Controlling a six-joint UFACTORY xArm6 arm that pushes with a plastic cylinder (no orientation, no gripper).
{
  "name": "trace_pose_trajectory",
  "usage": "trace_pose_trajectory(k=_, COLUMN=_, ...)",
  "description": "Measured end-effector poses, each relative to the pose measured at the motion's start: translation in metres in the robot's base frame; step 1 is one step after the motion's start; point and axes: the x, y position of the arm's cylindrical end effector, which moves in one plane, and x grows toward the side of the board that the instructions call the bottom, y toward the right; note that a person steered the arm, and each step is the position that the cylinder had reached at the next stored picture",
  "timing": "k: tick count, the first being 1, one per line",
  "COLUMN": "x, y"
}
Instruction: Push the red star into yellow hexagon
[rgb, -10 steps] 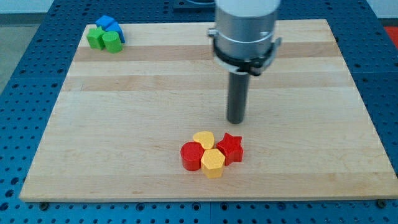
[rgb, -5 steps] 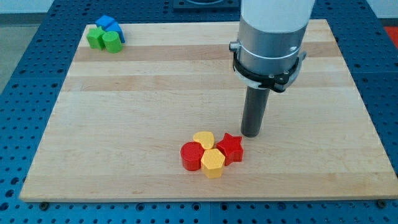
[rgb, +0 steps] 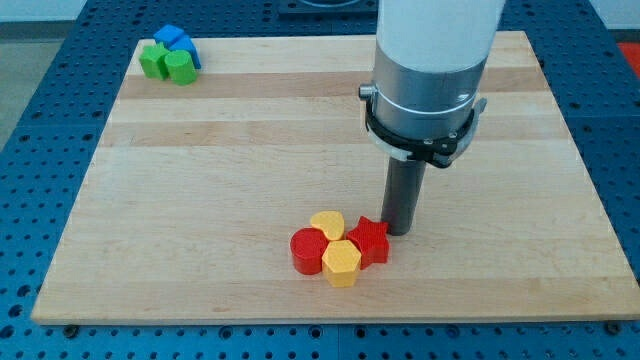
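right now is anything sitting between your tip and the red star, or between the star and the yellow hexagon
Nothing visible. My tip is at the red star's right edge as viewed, apparently touching it. The star already sits against the yellow hexagon on its lower left, no block between them.

**Surfaces on my board**

The table top (rgb: 200, 150) looks like pale, smooth wood with visible grain bands. My rod's tip (rgb: 399, 232) is dark and matt. The red star (rgb: 370, 242) and yellow hexagon (rgb: 342, 262) look like smooth matt plastic.
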Motion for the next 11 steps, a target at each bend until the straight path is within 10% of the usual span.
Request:
trace_pose_trajectory(k=5, x=-0.023, y=-0.009)
trace_pose_trajectory(k=11, x=-0.282, y=0.207)
